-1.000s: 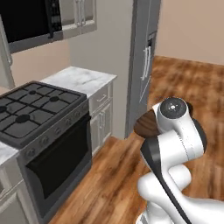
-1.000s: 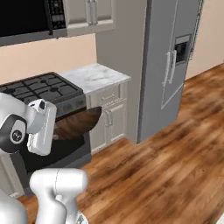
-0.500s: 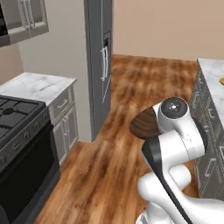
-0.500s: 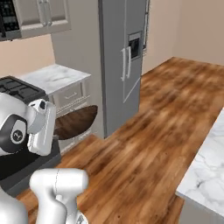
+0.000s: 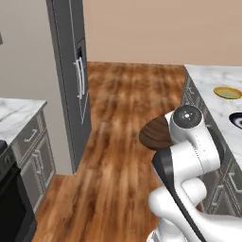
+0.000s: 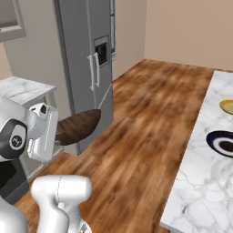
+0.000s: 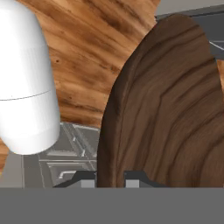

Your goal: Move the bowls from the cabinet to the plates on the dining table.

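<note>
The brown bowl (image 5: 155, 133) hangs in the air over the wood floor (image 5: 123, 104), carried at the arm's end, its wood-grain side looming large in the hand view. The gripper (image 7: 109, 177) has its fingers pinched on the bowl's rim, one tip on each side of it. To the right runs the marble table (image 6: 200, 182), where a yellow plate (image 5: 227, 92) and a dark-rimmed plate (image 6: 221, 142) lie near each other. A grey fridge (image 6: 88, 63) stands to the left.

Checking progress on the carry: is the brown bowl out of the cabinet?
Out. The dark wooden bowl is clamped by its rim in the gripper, carried over the wood floor.
</note>
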Motion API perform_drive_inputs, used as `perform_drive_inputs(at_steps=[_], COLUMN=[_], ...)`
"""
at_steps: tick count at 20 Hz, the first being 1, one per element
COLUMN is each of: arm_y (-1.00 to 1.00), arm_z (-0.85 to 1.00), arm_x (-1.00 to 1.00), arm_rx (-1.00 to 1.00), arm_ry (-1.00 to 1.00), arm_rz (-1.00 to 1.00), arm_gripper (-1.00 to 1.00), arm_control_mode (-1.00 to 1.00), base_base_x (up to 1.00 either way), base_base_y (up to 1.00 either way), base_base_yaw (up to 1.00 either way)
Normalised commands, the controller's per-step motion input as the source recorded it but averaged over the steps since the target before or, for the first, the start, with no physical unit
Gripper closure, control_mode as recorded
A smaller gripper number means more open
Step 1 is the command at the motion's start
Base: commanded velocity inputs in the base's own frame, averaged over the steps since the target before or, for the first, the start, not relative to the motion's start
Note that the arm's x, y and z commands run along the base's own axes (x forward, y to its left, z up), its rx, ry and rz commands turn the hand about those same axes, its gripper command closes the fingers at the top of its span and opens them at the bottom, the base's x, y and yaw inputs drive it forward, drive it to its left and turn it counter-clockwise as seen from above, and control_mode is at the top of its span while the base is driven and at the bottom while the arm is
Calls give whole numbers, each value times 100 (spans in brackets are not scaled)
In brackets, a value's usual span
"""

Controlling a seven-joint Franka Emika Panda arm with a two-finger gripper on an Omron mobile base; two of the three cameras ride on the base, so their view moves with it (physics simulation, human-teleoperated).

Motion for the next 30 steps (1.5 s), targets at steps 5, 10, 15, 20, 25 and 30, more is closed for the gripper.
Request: perform_drive_inputs(at_steps=[5,10,15,20,25,30], arm_y=[0,0,0,0,0,0], arm_z=[0,0,0,0,0,0], arm_x=[0,0,0,0,0,0], arm_rx=[0,0,0,0,0,0], arm_ry=[0,0,0,0,0,0], arm_rz=[0,0,0,0,0,0], arm_gripper=[100,100,100,100,100,100], arm_control_mode=[100,100,100,100,100,100], base_base_x=[100,91,70,60,33,21], base_base_y=[0,0,9,25,63,62], base_base_yaw=[-33,-39,-48,-49,-43,-46])
